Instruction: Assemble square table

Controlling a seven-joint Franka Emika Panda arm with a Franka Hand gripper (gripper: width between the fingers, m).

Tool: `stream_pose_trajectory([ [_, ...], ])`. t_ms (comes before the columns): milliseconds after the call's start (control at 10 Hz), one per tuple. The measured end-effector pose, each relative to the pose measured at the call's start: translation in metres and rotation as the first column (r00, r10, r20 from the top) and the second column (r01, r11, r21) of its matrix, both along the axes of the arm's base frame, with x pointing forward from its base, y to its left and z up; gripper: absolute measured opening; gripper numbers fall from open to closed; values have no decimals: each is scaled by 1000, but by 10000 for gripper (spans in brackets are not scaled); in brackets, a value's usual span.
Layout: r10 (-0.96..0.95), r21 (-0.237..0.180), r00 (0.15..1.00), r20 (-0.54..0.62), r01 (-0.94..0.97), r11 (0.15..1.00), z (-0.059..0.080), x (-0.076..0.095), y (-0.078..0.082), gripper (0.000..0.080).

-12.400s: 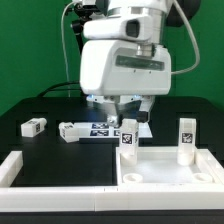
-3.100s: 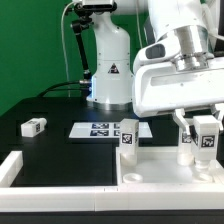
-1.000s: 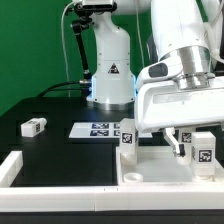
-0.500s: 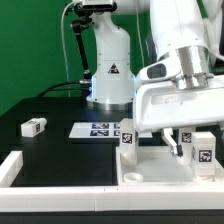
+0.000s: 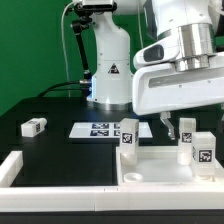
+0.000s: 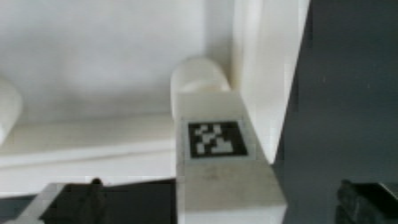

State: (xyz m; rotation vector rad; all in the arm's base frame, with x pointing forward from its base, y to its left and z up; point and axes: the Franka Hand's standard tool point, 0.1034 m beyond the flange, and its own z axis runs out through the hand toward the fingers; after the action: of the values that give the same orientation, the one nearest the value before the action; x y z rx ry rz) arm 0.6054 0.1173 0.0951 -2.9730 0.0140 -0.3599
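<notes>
Square table tabletop (image 5: 170,178), the biggest part, lies flat on the black bench (image 5: 55,148) at the exterior view's right, with the low white border bars (image 5: 12,166) beside it. It looks like rigid moulded plastic, smooth and too wide for the fingers. My judgement is that it should be left lying or pushed by its rim, not lifted.

The hand (image 5: 176,127) hangs over the tabletop's right side with its fingers spread wide and released, holding nothing. In the wrist view the two dark fingertips flank the tagged leg (image 6: 217,150) without touching it.

The marker board (image 5: 98,130) lies flat further back on the bench.

The tagged leg (image 5: 205,150) stands upright on the tabletop. A white upright (image 5: 187,150) just beside it looks like another leg. The corner leg (image 5: 128,136) stands at the tabletop's far corner on the exterior view's left. The loose leg (image 5: 33,126) lies on its side, well apart on the bench.

The legs look light, stiff and blocky, and probably slick. A grip across two flat opposite faces, near the middle, should keep one from twisting or tipping.
</notes>
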Motion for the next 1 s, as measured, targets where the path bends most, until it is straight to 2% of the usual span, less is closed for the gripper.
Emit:
stream_pose_trajectory([
  [200, 20, 25, 992, -122, -17, 1000, 2, 0, 3, 649],
  [300, -2, 23, 991, -136, 5, 1000, 1, 0, 2, 649],
  [400, -39, 5, 979, -198, 41, 999, 2, 4, 0, 649],
  [500, -83, -3, 976, -201, 84, 996, 4, 15, 3, 649],
  [800, -104, -7, 976, -192, 105, 994, -12, 15, 5, 649],
  [1000, -118, -5, 976, -181, 119, 993, -13, 16, 5, 622],
])
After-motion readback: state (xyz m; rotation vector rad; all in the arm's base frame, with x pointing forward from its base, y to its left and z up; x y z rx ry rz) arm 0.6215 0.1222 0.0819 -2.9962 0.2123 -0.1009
